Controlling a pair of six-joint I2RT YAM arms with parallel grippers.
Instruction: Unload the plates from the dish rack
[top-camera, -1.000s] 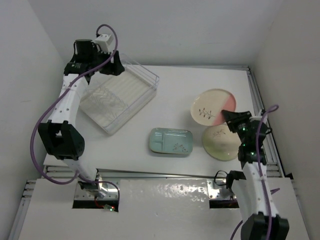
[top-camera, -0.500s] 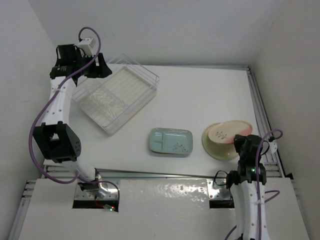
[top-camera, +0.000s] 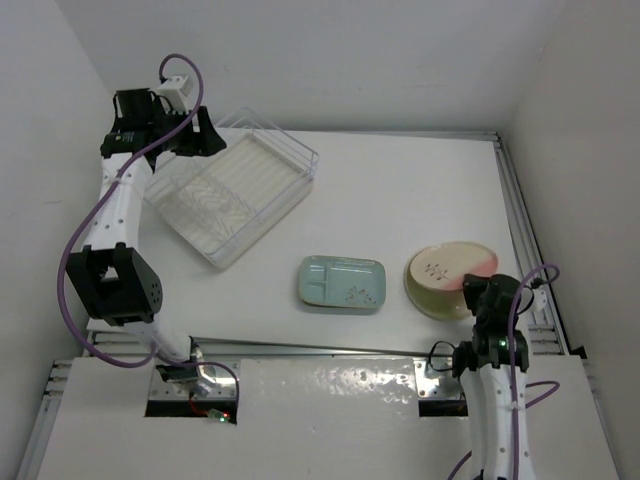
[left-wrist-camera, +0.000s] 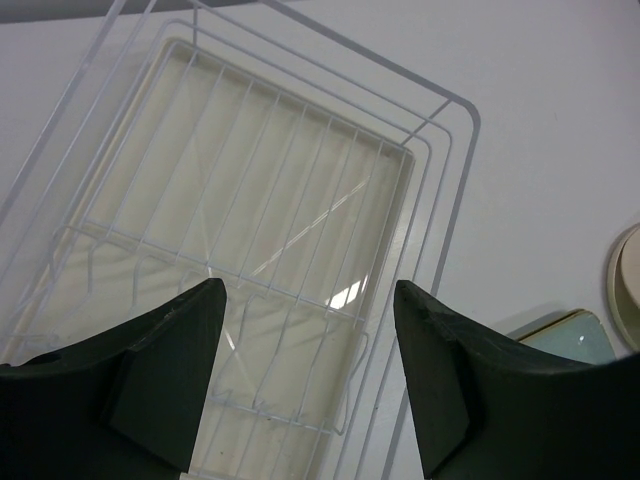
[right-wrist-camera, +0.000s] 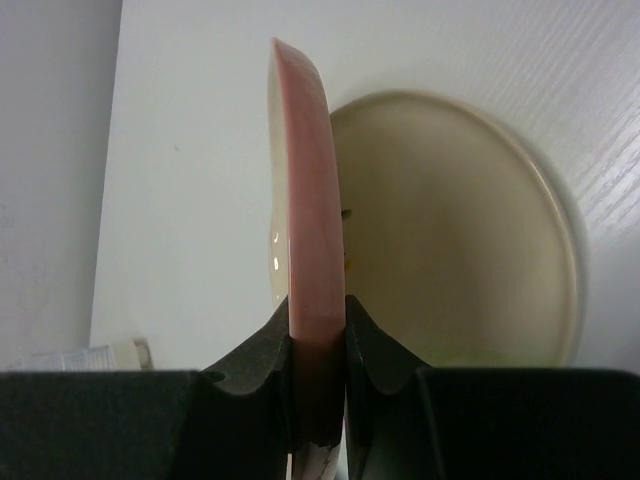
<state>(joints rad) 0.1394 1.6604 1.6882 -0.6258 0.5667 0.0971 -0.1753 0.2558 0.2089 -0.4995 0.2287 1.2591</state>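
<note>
Left gripper: yours (top-camera: 197, 136) sits in the upper left of the overhead view, over the upper-left edge of the dish rack (top-camera: 236, 196). Its jaws are spread wide and hold nothing.
Left wrist view: you see the two dark fingers (left-wrist-camera: 170, 370) at the bottom of the frame, well apart. The rack's ribbed whitish base shows through the gap between them.
Dish rack: clear and low-walled, it stands at an angle on the white table (top-camera: 400, 180) and fills the upper left of the overhead view.
Right gripper: yours (top-camera: 476, 288) is in the lower right of the overhead view, pinching the pink rim of a round plate.
Held plate: cream with a salmon-pink segment (top-camera: 448, 262), it is tilted above another round plate. You cannot tell whether the two touch. In the right wrist view it stands edge-on (right-wrist-camera: 312, 180) in the middle of the frame, clamped at the bottom.
Second round plate: it lies flat on the table (top-camera: 433, 298), partly under the held one, lower right.
Teal plate: it lies flat (top-camera: 343, 283) low in the centre, just left of the round plates and well apart from the rack.
</note>
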